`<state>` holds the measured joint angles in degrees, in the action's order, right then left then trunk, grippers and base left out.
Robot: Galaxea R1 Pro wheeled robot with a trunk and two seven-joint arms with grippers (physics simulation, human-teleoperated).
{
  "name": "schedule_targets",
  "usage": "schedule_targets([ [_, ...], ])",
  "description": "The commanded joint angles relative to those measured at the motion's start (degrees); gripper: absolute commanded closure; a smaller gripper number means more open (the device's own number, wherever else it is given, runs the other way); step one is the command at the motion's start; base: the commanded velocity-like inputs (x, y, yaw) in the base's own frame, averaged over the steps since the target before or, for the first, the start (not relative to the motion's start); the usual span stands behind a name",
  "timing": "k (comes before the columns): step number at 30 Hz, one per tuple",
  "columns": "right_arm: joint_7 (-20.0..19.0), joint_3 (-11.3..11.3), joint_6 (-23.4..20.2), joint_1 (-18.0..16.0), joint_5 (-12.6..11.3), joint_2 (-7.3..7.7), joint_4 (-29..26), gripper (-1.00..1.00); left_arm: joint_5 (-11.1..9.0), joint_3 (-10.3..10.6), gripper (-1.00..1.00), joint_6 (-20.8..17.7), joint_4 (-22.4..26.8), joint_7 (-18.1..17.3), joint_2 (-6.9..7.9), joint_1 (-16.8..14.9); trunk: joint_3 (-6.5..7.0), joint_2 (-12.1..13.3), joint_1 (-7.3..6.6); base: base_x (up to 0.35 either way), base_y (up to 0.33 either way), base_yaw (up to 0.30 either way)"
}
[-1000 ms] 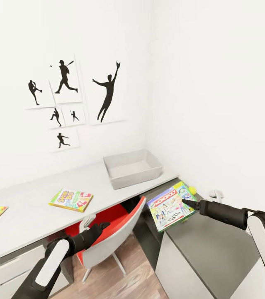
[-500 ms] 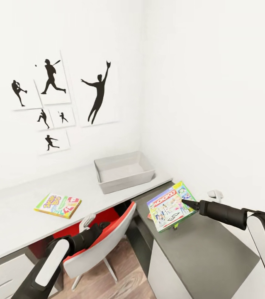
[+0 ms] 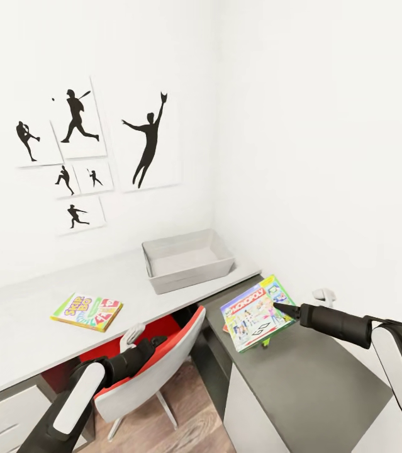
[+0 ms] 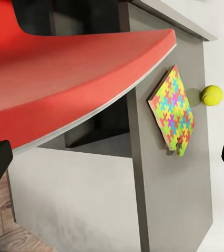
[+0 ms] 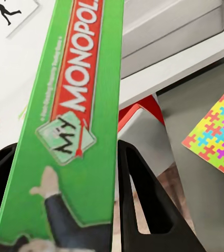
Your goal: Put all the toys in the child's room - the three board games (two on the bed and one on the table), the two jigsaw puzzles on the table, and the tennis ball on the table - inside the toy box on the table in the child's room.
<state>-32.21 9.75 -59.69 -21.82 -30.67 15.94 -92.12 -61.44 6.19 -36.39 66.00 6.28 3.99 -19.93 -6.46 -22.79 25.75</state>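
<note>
Monopoly box (image 3: 255,312): one flat printed game box with a green edge, pinched at its rim by your right gripper (image 3: 279,307) and held tilted above the dark wing of the desk (image 3: 301,377). In the right wrist view both black fingers (image 5: 143,210) press against the box's faces. Judged light and stiff, with a glossy face that may slip; a grip on the rim alone lets it swing, so keep the clamp firm and move it level.

Toy bin (image 3: 188,259): shallow, light grey, sloping sides, set on the light desk top near the corner. What shows of its inside is bare. Judged wide enough for the box to go in flat.

Skip-Bo box (image 3: 87,311): flat on the light top, well apart from the bin. Same handling; take it by an overhanging edge.

Jigsaw square (image 4: 173,114): thin, multicoloured, lying on the dark wing, partly under the held box in the head view. Judged flimsy and hard to pick up flat.

Tennis ball (image 4: 211,95): small, yellow-green, just beside the jigsaw. Judged likely to roll.

Left gripper (image 3: 158,341): low by the red chair (image 3: 156,368), fingertips spread apart, holding nothing.
</note>
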Motion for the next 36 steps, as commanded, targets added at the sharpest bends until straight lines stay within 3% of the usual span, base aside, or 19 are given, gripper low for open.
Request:
schedule_targets([
  [1,-0.5,0.1,-0.2,-0.1,0.3,-0.01,0.0,1.00,-0.6,0.1,-1.00,-0.1,0.1,0.6,0.05,0.0,-0.13,-0.1,0.04,0.001,-0.001,-0.001],
  [19,-0.7,0.8,-0.2,-0.4,0.3,0.39,-0.1,1.00,-0.6,0.1,-1.00,-0.1,0.1,0.7,0.05,0.0,-0.12,-0.1,0.04,0.000,0.000,0.002],
  [36,-0.7,0.8,-0.3,-0.9,0.3,0.48,-0.1,1.00,-0.8,0.2,-1.00,-0.1,0.0,0.7,0.05,0.0,0.08,-0.1,0.04,0.000,0.000,0.238],
])
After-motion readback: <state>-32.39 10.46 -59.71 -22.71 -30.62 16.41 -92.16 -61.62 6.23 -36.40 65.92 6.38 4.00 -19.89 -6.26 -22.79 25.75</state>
